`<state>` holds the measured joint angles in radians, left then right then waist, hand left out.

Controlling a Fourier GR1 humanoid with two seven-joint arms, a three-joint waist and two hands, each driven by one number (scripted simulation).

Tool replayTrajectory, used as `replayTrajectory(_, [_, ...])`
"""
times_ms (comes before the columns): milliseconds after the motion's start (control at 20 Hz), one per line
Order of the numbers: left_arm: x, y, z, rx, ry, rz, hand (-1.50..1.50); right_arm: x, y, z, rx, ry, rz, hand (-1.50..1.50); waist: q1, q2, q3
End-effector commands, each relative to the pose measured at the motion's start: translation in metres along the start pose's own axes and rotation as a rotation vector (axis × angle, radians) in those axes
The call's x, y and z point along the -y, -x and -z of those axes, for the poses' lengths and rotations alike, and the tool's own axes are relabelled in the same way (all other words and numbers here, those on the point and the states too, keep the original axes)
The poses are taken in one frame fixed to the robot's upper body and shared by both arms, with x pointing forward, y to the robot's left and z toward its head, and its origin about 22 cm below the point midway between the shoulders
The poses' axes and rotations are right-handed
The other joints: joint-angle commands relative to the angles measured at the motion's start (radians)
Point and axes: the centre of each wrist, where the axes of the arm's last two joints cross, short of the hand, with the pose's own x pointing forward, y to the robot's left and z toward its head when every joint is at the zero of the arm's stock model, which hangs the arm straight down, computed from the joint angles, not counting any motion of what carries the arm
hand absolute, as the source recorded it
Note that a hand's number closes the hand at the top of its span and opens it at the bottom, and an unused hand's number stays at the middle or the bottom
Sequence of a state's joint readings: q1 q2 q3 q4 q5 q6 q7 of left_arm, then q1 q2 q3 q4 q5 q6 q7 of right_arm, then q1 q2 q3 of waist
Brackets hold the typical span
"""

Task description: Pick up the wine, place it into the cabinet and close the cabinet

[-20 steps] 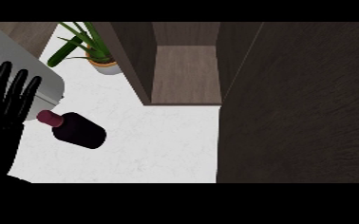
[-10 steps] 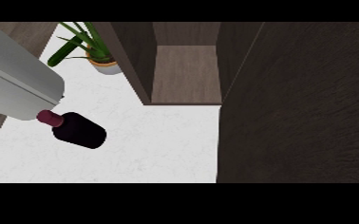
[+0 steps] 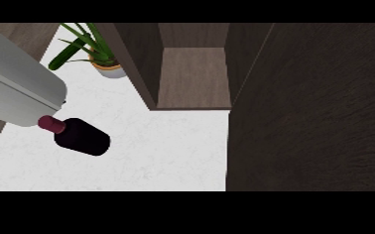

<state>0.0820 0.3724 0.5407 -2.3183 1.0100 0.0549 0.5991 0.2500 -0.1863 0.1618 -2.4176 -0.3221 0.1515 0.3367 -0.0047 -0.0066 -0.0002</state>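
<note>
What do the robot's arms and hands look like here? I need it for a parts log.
No forearm shows; at the view's left is only an appliance: a light grey, smooth, boxy casing with a thin seam line and a small knob on its edge. Neither hand is visible.

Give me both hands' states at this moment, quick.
Left hand: not in view; only a grey appliance shows above the wine bottle.
Right hand: not in view.
</note>
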Motion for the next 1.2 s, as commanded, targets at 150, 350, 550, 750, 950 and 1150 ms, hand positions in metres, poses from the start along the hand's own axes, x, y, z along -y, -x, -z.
replayTrajectory(150, [0.013,-0.018,0.001,0.016,0.004,-0.028,-1.5,-0.021,-0.05,-0.025,0.069,-0.041,0.005,-1.5,-0.004,0.002,0.0])
replayTrajectory(350, [0.004,-0.017,-0.017,0.038,-0.033,-0.002,-1.5,-0.022,-0.051,-0.027,0.094,-0.019,0.006,-1.5,0.003,-0.001,-0.001])
replayTrajectory(550, [-0.003,-0.022,-0.019,0.039,-0.055,0.0,-1.5,-0.022,-0.054,-0.03,0.094,-0.028,0.013,-1.5,0.0,-0.001,0.0])
replayTrajectory(750, [-0.022,-0.03,-0.005,0.065,-0.056,0.012,-1.5,-0.016,-0.052,-0.028,0.077,-0.011,0.006,-1.5,-0.005,0.002,0.0])
replayTrajectory(950, [-0.025,-0.017,-0.01,0.073,-0.155,0.071,-1.5,-0.022,-0.052,-0.032,0.1,-0.023,0.017,-1.5,-0.016,0.003,0.0])
replayTrajectory(1150, [-0.031,0.01,-0.011,0.025,-0.158,0.089,-1.5,-0.019,-0.048,-0.027,0.101,-0.014,0.036,-1.5,-0.013,0.004,0.0])
